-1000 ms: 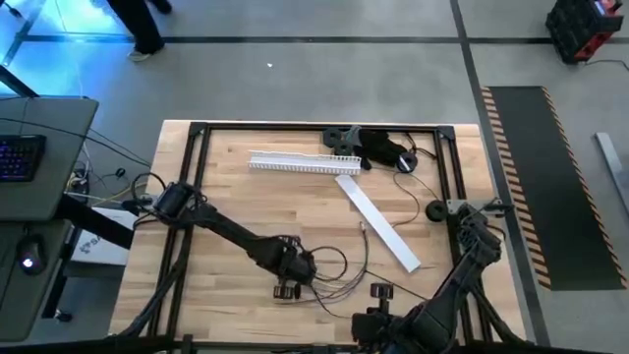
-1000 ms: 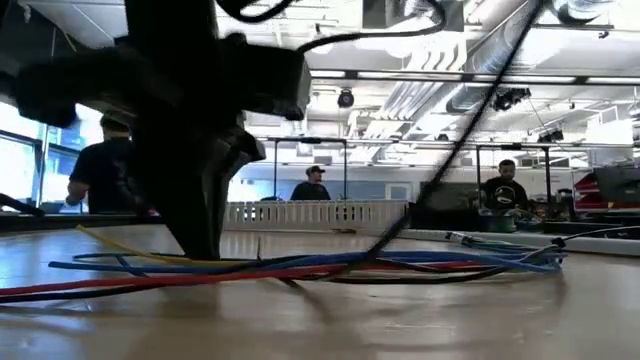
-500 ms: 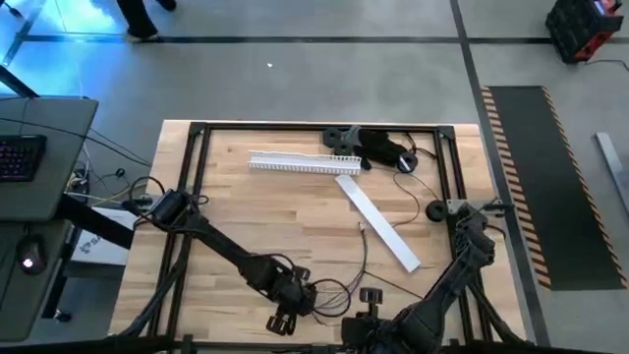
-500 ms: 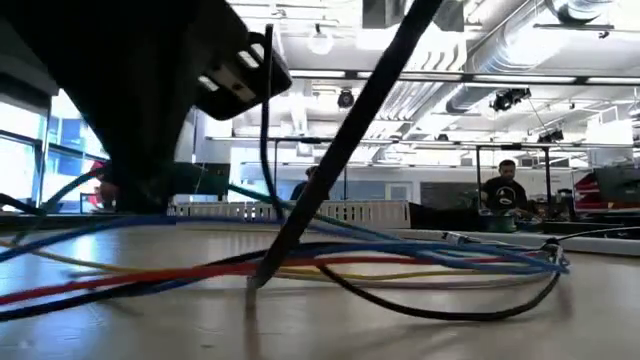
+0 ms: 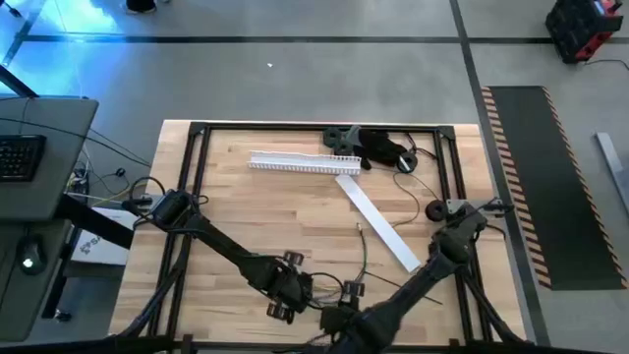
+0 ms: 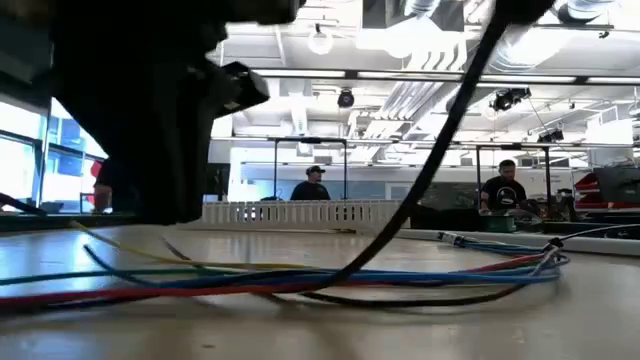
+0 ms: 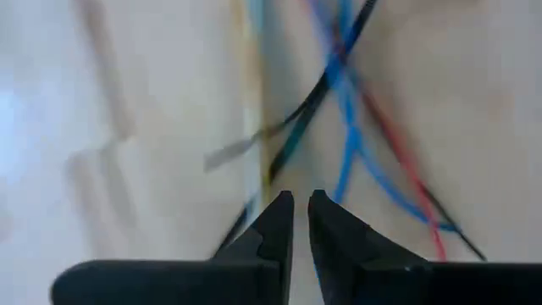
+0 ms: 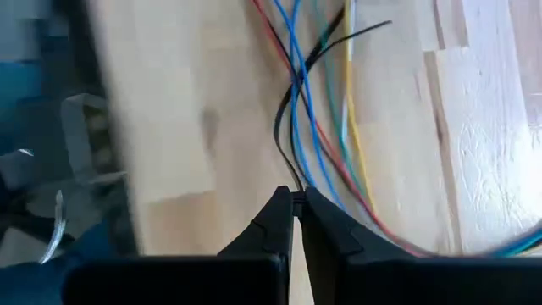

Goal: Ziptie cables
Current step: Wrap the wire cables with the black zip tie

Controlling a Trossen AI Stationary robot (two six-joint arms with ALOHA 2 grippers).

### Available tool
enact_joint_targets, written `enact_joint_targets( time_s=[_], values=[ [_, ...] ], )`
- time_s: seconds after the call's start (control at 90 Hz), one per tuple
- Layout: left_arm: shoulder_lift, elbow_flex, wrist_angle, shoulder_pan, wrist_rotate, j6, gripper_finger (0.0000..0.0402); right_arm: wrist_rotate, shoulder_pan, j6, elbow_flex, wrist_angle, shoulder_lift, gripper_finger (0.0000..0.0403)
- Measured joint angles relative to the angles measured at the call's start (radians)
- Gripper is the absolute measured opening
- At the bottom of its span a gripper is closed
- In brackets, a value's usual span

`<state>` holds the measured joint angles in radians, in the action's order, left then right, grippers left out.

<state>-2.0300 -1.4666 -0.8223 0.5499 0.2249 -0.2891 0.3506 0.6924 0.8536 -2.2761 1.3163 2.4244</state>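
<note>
The cables [image 5: 365, 258] are thin blue, red, yellow and black wires. They lie loose on the wooden table near its front edge and spread flat across the low view [image 6: 400, 278]. My left gripper [image 5: 285, 300] stands over their left part. Its fingers [image 7: 301, 212] are shut to a narrow slit, and nothing shows between them. My right gripper [image 5: 346, 295] is close beside it on the right, shut on a black cable [image 8: 284, 127]. My right gripper pinches one black cable [image 8: 295, 191] between the free ends of its two fingers. From there the cable curves away across the coloured ones. In the low view a black cable [image 6: 430, 170] rises slanting from the bundle on the table.
A white slotted strip [image 5: 300, 163] and a flat white strip [image 5: 378, 221] lie farther back. A black gadget [image 5: 378, 147] with its cord sits at the far edge. A dark metal frame [image 5: 295, 126] rims the table. People stand in the room behind [image 6: 505, 190].
My left gripper has moved toward the table's near edge. My right gripper has moved toward the table's left edge and closed in on it. The cables were pulled up off the table half a second ago. Now they lie flatter, nearer the front edge.
</note>
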Motion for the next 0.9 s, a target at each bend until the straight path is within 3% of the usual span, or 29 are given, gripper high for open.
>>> enact_joint_targets(
  time_s=[0.189, 0.378, 0.622, 0.778, 0.9],
  values=[
    [0.000, 0.000, -0.102, 0.024, 0.120, -0.101, 0.0045, -0.001, -0.040, 0.012, 0.000, 0.016, 0.031, 0.0000],
    [0.003, 0.077, -0.100, 0.027, 0.169, -0.184, 0.0046, 0.057, -0.047, 0.059, 0.000, 0.062, 0.031, 0.0000],
    [0.003, 0.154, -0.075, 0.003, 0.220, -0.284, 0.0042, 0.058, -0.036, 0.062, 0.000, 0.064, 0.031, 0.0000],
    [0.020, 0.147, -0.038, -0.031, 0.139, -0.327, 0.0006, 0.051, -0.029, 0.063, 0.000, 0.063, 0.031, 0.0000],
    [0.023, 0.172, 0.020, -0.070, 0.092, -0.268, 0.0006, 0.050, -0.029, 0.063, 0.000, 0.063, 0.031, 0.0000]
  ],
)
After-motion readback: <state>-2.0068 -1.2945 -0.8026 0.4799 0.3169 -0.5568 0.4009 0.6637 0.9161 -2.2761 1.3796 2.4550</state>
